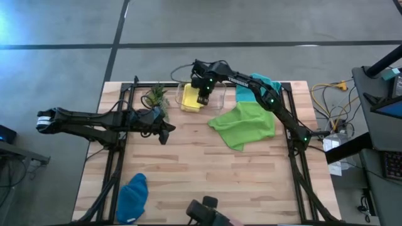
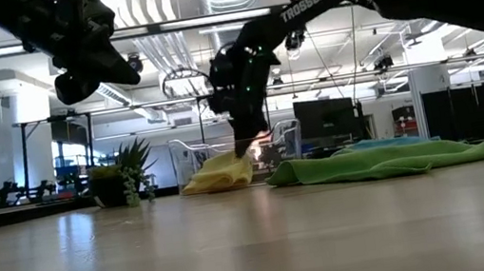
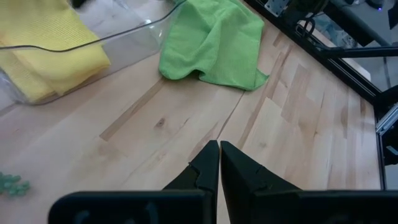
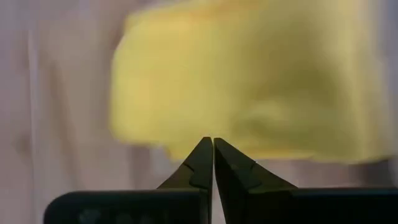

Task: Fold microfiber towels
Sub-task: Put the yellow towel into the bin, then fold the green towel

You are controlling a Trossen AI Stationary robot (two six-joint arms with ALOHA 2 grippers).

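A folded yellow towel point(image 1: 190, 102) lies in a clear plastic bin point(image 1: 217, 94) at the table's far middle. My right gripper point(image 1: 202, 99) is shut and points steeply down at the towel's top point(image 2: 228, 168). To the right, a crumpled lime green towel point(image 1: 245, 124) lies on the table. A teal towel point(image 1: 260, 83) lies beyond it, partly under my right arm. Close to the front left corner lies a bunched blue towel point(image 1: 133, 198). My left gripper point(image 3: 219, 146) is shut with nothing in it and hovers above bare wood at the left middle. My right gripper's shut fingertips point(image 4: 212, 143) come at the yellow towel point(image 4: 249, 81) from above, pointing steeply down into the bin. Whether they touch the cloth cannot be told. The towel lies in the bin and nothing lifts it.
A small potted plant point(image 1: 156, 95) stands just left of the bin. Black frame rails point(image 1: 295, 144) run along the table's left and right sides. A dark device point(image 1: 204, 210) sits at the front edge. Bare wood point(image 1: 207, 169) fills the table's middle and near part.
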